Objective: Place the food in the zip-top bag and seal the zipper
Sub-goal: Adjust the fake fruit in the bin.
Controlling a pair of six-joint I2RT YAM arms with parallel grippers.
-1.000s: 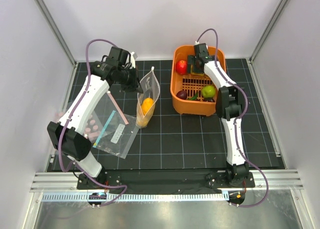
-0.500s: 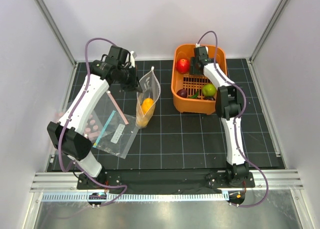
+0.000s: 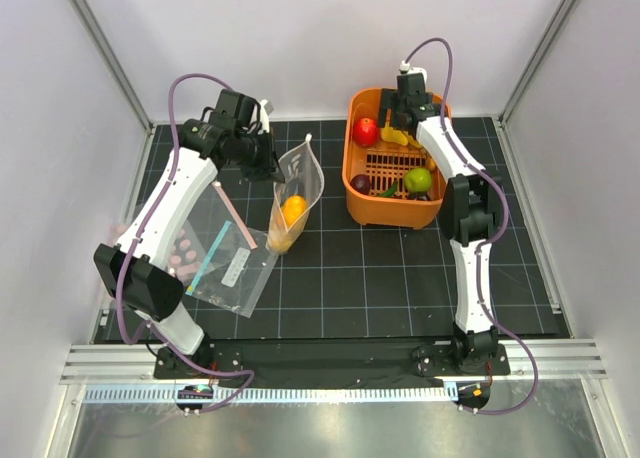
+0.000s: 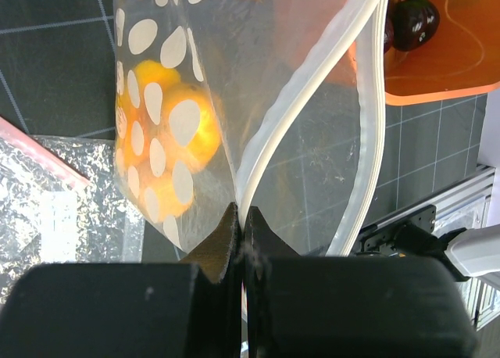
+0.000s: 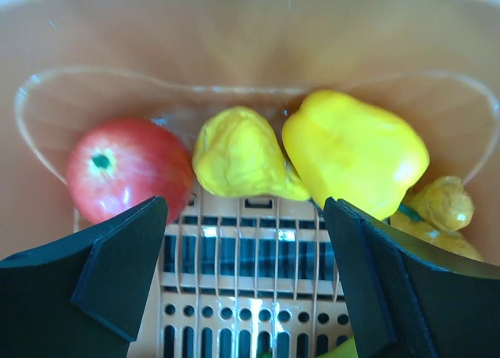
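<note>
My left gripper (image 3: 272,170) is shut on the mouth edge of the dotted zip-top bag (image 3: 297,190) and holds it upright on the mat. An orange mango (image 3: 293,209) lies inside. In the left wrist view the jaws (image 4: 242,217) pinch the bag (image 4: 156,76) beside the white zipper strip (image 4: 312,100), with the mango (image 4: 168,131) behind the dots. My right gripper (image 3: 403,113) is open over the far end of the orange basket (image 3: 352,200). In the right wrist view my right gripper (image 5: 244,217) hangs above a red apple (image 5: 129,178), a lumpy yellow piece (image 5: 238,155) and a yellow pepper (image 5: 355,151).
The basket also holds a green lime (image 3: 418,181), a dark purple piece (image 3: 362,185) and the apple (image 3: 365,131). A clear bag with a teal strip (image 3: 232,268), a loose pink strip (image 3: 232,210) and a pink-dotted bag (image 3: 180,248) lie at left. Walls enclose the mat.
My right gripper has risen, uncovering yellow pieces beneath it. My left gripper and the bag have stayed nearly still.
</note>
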